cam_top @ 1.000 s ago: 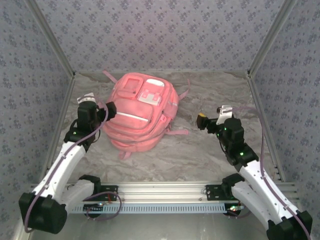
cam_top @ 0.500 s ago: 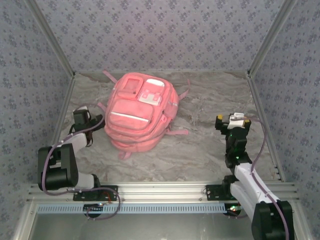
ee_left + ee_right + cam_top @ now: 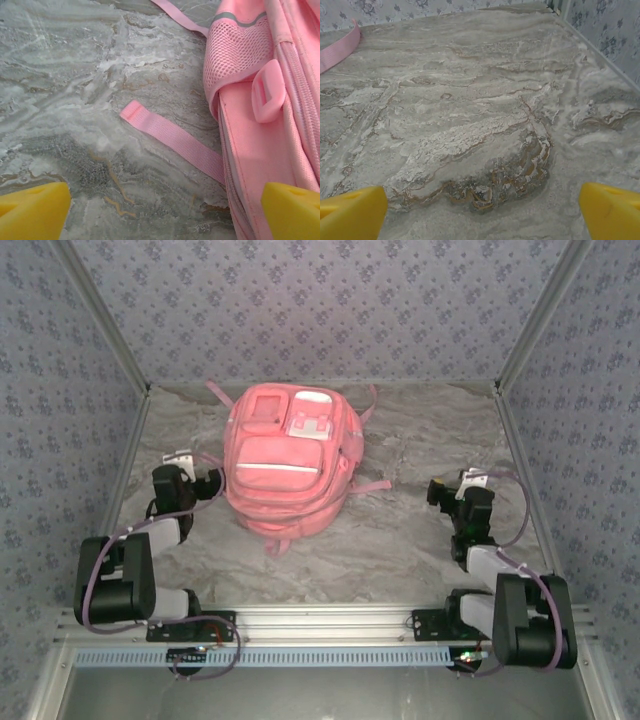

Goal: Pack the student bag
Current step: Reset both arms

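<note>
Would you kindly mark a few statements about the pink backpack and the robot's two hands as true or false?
1. The student bag lies flat on the table, front pockets up. True.
2. The right hand is clamped on a bag strap. False: it is open over bare table, holding nothing.
3. A loose pink strap lies flat on the table in front of the left hand. True.
4. The bag leans upright against the back wall. False: it lies flat, out on the table.
5. The left hand is open and holds nothing. True.
</note>
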Available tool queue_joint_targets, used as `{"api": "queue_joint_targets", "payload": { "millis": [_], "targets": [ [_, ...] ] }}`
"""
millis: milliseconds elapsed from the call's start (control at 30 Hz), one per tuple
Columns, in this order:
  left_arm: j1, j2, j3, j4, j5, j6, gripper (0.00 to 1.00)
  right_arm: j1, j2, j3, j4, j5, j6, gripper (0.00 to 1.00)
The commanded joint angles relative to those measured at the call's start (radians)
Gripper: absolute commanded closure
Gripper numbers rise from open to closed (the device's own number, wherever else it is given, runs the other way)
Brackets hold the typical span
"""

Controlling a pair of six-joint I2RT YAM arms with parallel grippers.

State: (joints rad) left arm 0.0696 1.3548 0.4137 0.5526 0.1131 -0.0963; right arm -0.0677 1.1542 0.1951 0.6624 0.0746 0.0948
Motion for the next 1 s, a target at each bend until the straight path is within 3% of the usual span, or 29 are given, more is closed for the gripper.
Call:
{"api": "queue_joint_targets", "payload": {
  "millis": [0, 133, 233, 267, 333, 400, 533, 633, 800, 900, 967],
  "targets": [
    [0.034, -0.002, -0.025, 0.124, 0.032, 0.032, 0.02, -0.016, 0.093, -0.043, 0.306, -0.075, 0.032, 0.0],
    [0.048, 0.1, -0.087, 0.354, 0.04, 0.021, 0.02, -0.025, 0.173, -0.013, 0.343, -0.18, -0.077, 0.0],
    [0.042, 0.184, -0.125, 0.51, 0.028, 0.021, 0.02, -0.034, 0.435, -0.071, 0.697, -0.211, -0.072, 0.0],
    [0.035, 0.169, -0.104, 0.444, 0.019, 0.029, 0.02, -0.04, 0.433, -0.028, 0.672, -0.245, -0.039, 0.0],
    [0.003, 0.181, -0.037, 0.336, -0.04, 0.047, 0.02, -0.025, 0.364, 0.04, 0.442, -0.295, -0.132, 0.0],
    [-0.034, 0.181, 0.006, 0.253, -0.108, 0.07, 0.02, -0.008, 0.395, 0.084, 0.408, -0.262, -0.092, 0.0],
    [-0.034, 0.179, 0.006, 0.243, -0.107, 0.069, 0.02, 0.012, 0.383, 0.166, 0.238, -0.035, -0.054, 0.0],
    [-0.043, 0.181, 0.003, 0.255, -0.122, 0.074, 0.02, 0.057, 0.385, 0.174, 0.215, 0.032, -0.077, 0.0],
    [-0.044, 0.18, 0.002, 0.254, -0.124, 0.074, 0.02, 0.068, 0.387, 0.167, 0.232, 0.011, -0.111, 0.0],
    [-0.044, 0.179, 0.002, 0.254, -0.124, 0.075, 0.02, 0.095, 0.393, 0.13, 0.319, 0.077, -0.127, 0.0],
    [-0.045, 0.179, 0.002, 0.254, -0.124, 0.075, 0.02, 0.092, 0.387, 0.152, 0.257, 0.064, -0.116, 0.0]
  ]
}}
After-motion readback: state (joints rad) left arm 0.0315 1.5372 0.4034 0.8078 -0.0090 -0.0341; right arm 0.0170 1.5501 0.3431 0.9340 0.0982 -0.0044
